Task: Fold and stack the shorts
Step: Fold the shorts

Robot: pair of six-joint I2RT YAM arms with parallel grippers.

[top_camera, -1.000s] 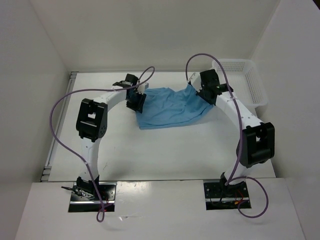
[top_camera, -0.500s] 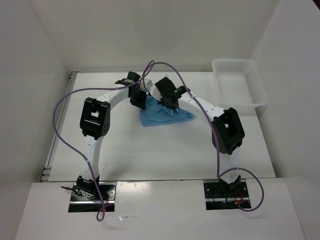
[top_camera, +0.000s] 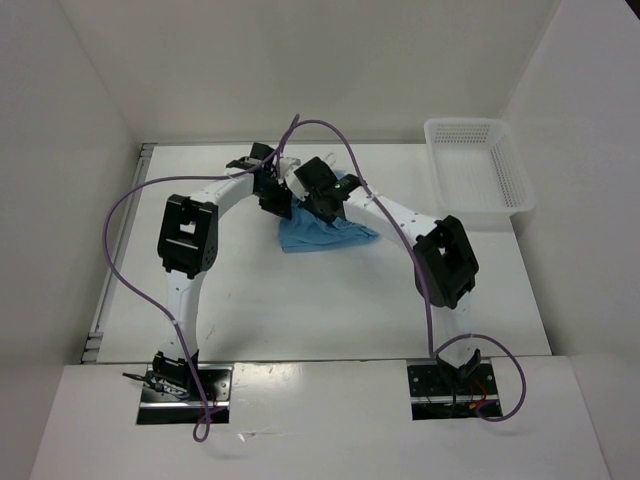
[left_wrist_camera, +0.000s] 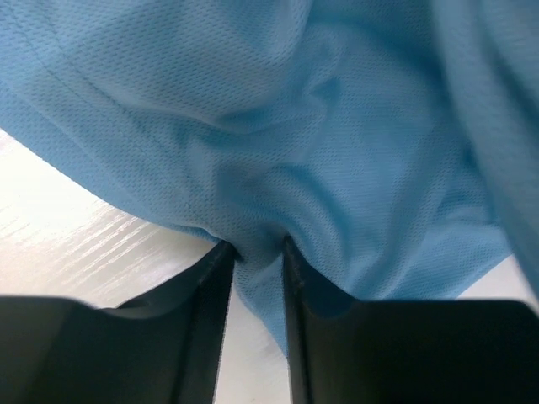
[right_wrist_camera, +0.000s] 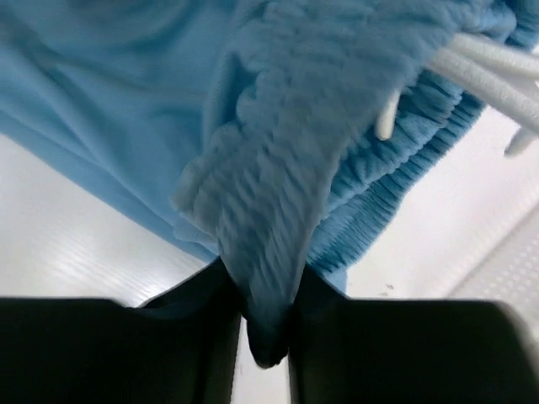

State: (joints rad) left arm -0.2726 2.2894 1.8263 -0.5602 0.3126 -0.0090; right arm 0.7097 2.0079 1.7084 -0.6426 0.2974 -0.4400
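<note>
The light sky-blue shorts (top_camera: pixel 322 233) lie folded over at the back middle of the table, under both wrists. My left gripper (top_camera: pixel 276 203) is partly open around the thin blue fabric (left_wrist_camera: pixel 278 168). My right gripper (top_camera: pixel 318 200) sits right beside it and is shut on the gathered elastic waistband (right_wrist_camera: pixel 278 168). The white drawstring (right_wrist_camera: pixel 488 63) hangs at the upper right of the right wrist view. Most of the shorts are hidden under the two wrists in the top view.
A white plastic mesh basket (top_camera: pixel 478 170) stands at the back right corner. White walls close the table at the left, back and right. Purple cables arch over both arms.
My right gripper has carried the waistband leftward across the table to beside my left gripper, folding the spread shorts into a narrower bundle. My left gripper has hardly moved.
</note>
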